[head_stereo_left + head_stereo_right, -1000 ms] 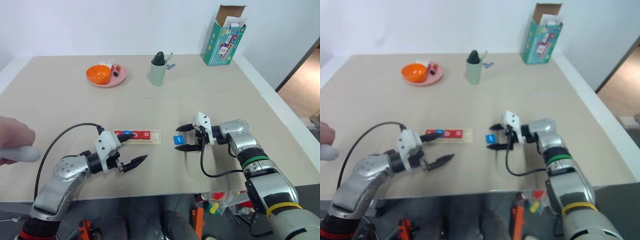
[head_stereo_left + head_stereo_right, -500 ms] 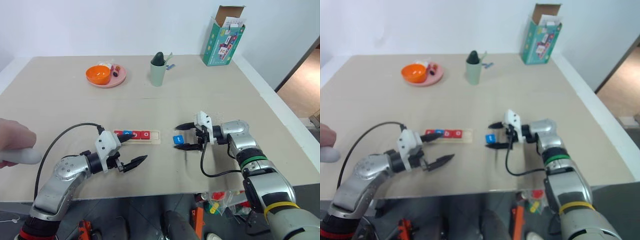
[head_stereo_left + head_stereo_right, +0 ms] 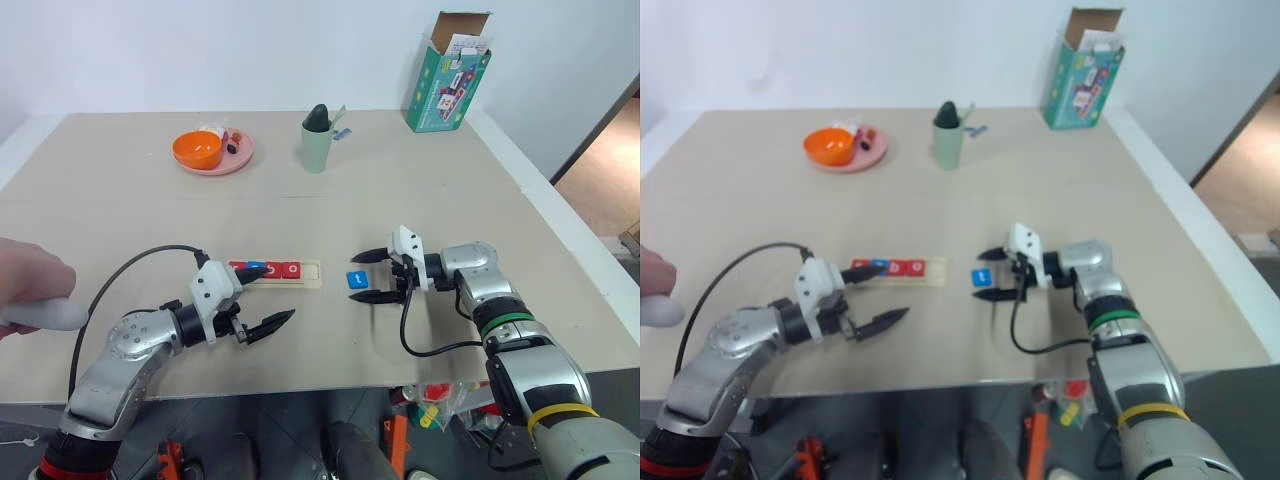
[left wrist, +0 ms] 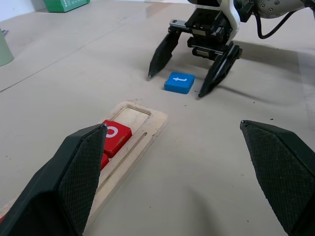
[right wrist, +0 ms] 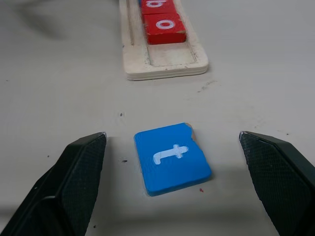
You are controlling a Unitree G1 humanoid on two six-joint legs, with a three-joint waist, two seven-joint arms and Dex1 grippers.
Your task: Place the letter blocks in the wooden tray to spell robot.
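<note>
partly hidden wooden tray (image 3: 312,273), left end behind left gripper (image 3: 268,298)

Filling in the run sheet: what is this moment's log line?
right gripper: open, astride blue t block on table | left gripper: open, idle near wooden tray | tray: last slot empty

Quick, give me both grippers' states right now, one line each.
Left gripper: open, holding nothing, hovering beside the wooden tray.
Right gripper: open, holding nothing, fingers either side of the blue t block on the table.
</note>
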